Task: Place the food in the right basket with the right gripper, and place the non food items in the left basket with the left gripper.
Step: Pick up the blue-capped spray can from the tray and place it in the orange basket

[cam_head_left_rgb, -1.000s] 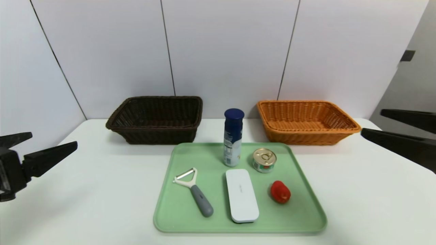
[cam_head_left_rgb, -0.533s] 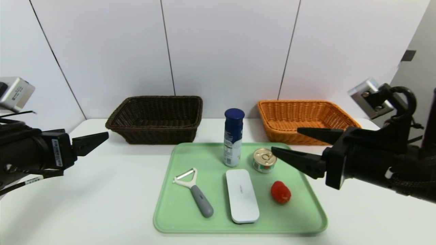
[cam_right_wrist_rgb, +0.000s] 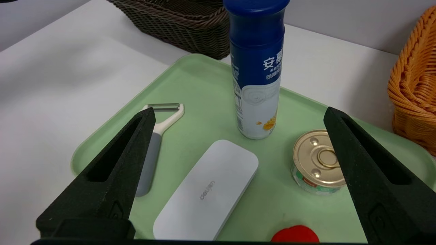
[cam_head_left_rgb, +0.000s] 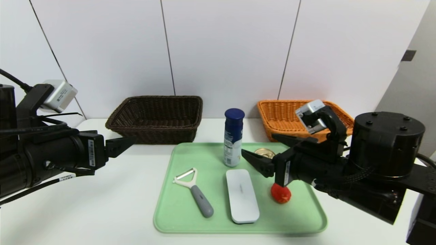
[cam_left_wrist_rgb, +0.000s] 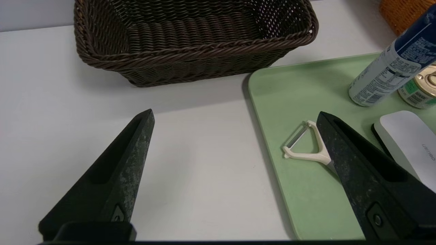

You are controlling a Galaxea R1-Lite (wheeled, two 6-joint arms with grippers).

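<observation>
- The right end effector [cam_head_left_rgb: 267, 151] hangs low over the green tray [cam_head_left_rgb: 177, 217], its jaws spread wide and holding nothing; the tin can [cam_head_left_rgb: 264, 152] sits below its fingers, toward 1 o'clock on the tray.
- The blue bottle [cam_head_left_rgb: 233, 137] stands upright at 12 o'clock on the tray, just beside the can.
- The left end effector [cam_head_left_rgb: 119, 145] is also wide open and empty, above the bench at 9 o'clock of the tray, near the dark basket [cam_head_left_rgb: 155, 119].
- The peeler [cam_head_left_rgb: 194, 189], white case [cam_head_left_rgb: 242, 195] and red object [cam_head_left_rgb: 281, 194] lie on the tray's near half; the orange basket [cam_head_left_rgb: 276, 115] is at 1 o'clock, behind.
- Risk, as I judge it: the bottle is tall and narrow, so a finger sweeping past it toward the can could tip it.
- The can is low; jaws closing too high may slip off its rim.
- Both arms converging on 1 tray could clash.
</observation>
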